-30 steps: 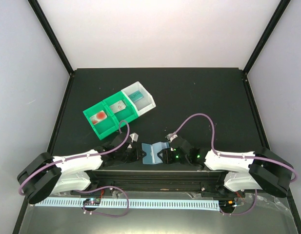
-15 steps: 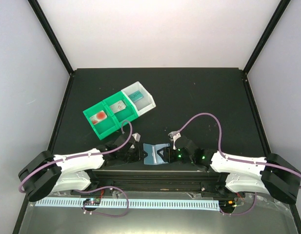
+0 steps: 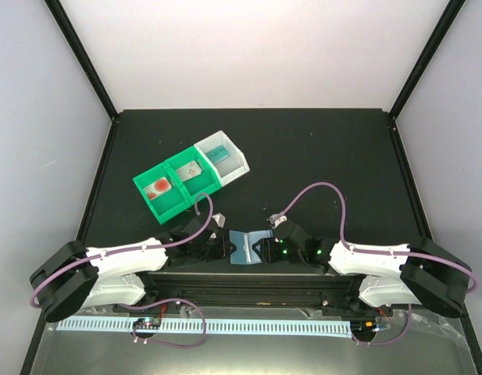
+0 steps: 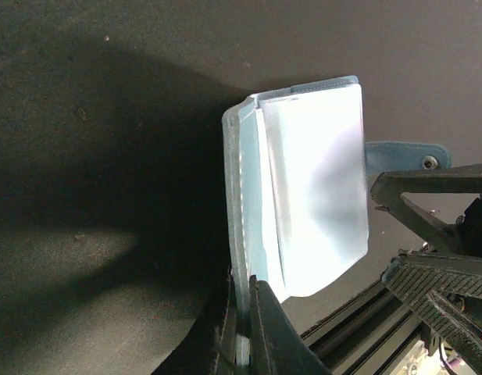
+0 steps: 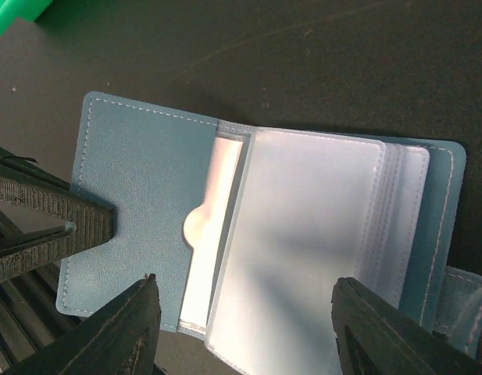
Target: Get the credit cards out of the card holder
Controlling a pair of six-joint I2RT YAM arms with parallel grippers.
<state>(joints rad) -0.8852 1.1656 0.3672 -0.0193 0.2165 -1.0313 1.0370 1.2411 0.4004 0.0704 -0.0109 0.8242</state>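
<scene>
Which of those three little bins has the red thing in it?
The left-end green bin; the middle green bin holds a pale item, the white bin a teal item.

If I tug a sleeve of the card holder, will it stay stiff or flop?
The sleeves look thin and translucent, so probably floppy. The card holder is pinched only at one edge by the left gripper, so it may pivot. Glossy plastic is likely slippery.

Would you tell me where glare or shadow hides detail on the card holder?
Left wrist: on the card holder, glare bleaches the clear sleeve white; dark shadow left of it. Right wrist: a soft shadow crosses the sleeves, stitching sharp. Top external: holder tiny, evenly lit.
</scene>
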